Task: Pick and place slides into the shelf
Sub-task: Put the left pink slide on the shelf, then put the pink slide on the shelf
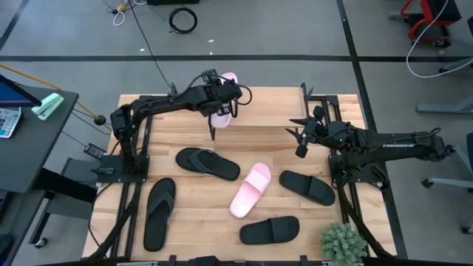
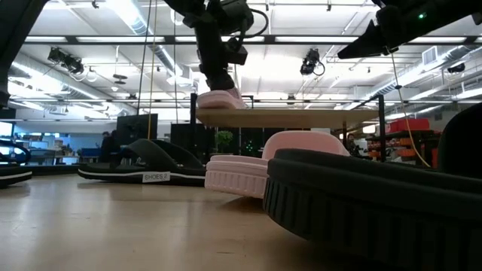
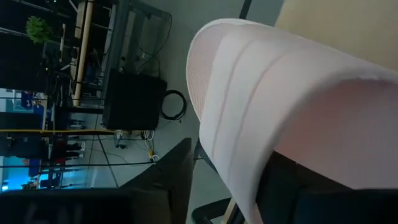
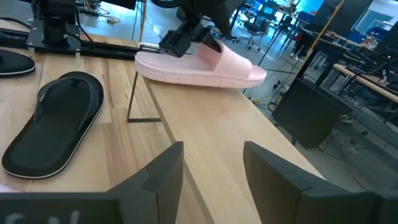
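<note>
A pink-and-white slide [image 1: 224, 111] lies sole down on the left end of the shelf's top board [image 1: 295, 103]; the low view shows this slide [image 2: 220, 98] on the board too. My left gripper [image 1: 224, 94] is at that slide's strap with its fingers apart, one under the strap and one outside it. My right gripper [image 1: 298, 137] hangs open over the shelf's right part, holding nothing. On the table lie a second pink slide [image 1: 250, 191], two black wide-strap slides [image 1: 307, 187] [image 1: 270, 230] and two black flip-flops [image 1: 207, 162] [image 1: 159, 213]. My left gripper stands open about the edge of the pink slide's strap [image 3: 236, 162]. One finger [image 3: 292, 196] reaches in under the strap, and the other finger [image 3: 174, 180] stands outside with a gap to it. I cannot tell whether the inner finger touches the strap.
A small green plant [image 1: 342, 244] stands at the table's near right corner. The shelf's top board to the right of the slide [image 4: 205, 118] is bare wood. A black flip-flop [image 4: 56, 118] lies on the table just in front of the shelf.
</note>
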You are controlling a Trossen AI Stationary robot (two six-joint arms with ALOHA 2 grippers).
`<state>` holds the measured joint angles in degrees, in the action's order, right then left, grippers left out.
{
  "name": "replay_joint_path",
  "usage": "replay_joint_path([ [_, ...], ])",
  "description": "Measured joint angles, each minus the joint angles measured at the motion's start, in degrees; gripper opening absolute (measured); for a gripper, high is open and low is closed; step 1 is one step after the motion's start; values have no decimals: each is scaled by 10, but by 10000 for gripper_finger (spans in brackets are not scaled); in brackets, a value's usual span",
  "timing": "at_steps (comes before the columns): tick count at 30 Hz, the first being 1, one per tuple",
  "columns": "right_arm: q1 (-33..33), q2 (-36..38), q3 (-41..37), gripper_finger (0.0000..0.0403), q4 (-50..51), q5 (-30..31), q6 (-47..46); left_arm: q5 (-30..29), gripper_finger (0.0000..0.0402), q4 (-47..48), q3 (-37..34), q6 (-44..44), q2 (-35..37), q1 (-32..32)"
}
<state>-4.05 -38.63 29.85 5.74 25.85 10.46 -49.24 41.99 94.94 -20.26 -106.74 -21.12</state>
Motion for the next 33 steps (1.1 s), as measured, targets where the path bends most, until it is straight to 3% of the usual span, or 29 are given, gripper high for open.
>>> replay_joint_path([
  [7, 0, 0, 0, 174, 0, 0, 0, -1, 175, 15, 0, 2, 0, 19],
  [33, 0, 0, 0, 174, 0, -1, -3, 0, 172, 151, 0, 82, 0, 91],
])
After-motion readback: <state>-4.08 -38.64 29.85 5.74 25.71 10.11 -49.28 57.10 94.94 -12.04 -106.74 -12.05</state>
